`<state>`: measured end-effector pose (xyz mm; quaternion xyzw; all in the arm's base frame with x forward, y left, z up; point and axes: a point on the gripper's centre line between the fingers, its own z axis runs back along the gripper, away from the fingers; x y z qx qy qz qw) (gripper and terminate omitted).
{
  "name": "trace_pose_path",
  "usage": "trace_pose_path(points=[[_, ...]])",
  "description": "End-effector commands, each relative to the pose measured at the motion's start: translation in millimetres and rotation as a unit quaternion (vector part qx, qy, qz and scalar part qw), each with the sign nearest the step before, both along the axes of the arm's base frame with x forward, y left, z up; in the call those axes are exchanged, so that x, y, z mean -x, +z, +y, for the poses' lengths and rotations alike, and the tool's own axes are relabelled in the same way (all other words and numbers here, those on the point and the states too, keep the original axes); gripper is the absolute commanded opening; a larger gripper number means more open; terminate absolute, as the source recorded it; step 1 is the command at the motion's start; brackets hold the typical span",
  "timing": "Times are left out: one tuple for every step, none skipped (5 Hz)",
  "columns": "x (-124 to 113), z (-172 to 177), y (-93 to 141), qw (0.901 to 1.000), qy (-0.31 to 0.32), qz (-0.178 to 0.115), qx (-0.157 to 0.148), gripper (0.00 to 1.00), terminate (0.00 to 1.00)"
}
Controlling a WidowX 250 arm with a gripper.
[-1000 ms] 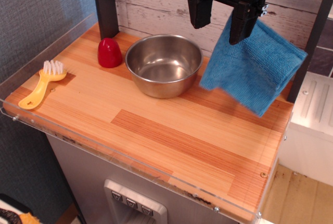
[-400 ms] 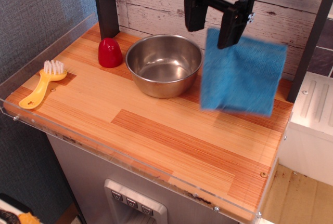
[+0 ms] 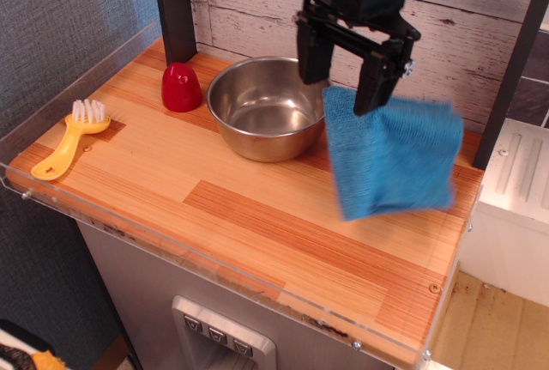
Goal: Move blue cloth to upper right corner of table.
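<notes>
Hanging from one corner, blue cloth (image 3: 390, 160) dangles clear of worktop (image 3: 257, 215); end effector (image 3: 341, 69) fingers spread, grip unclear.

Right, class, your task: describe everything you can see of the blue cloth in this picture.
The blue cloth is bright blue with a ribbed, terry-like surface, soft and roughly square. It hangs in front of the right part of the table, beside the steel bowl. Its upper left corner sits at the end effector, by one dark finger; whether that finger pinches it cannot be told. Its edges look slightly blurred. Whether its lower edge touches the wood is unclear.
</notes>
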<state>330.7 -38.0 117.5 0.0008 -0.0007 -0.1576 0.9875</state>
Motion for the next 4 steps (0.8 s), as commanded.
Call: trace_pose_path(points=[[-0.6, 0.0, 9.6, 0.9966, 0.043, -0.068, 0.017, 1.00, 0.00], [1.5, -2.3, 9.1, 0.9970, 0.034, -0.068, 0.015, 1.00, 0.00], [1.5, -2.3, 9.1, 0.9970, 0.034, -0.068, 0.015, 1.00, 0.00], [1.5, -2.3, 9.1, 0.9970, 0.034, -0.068, 0.015, 1.00, 1.00]])
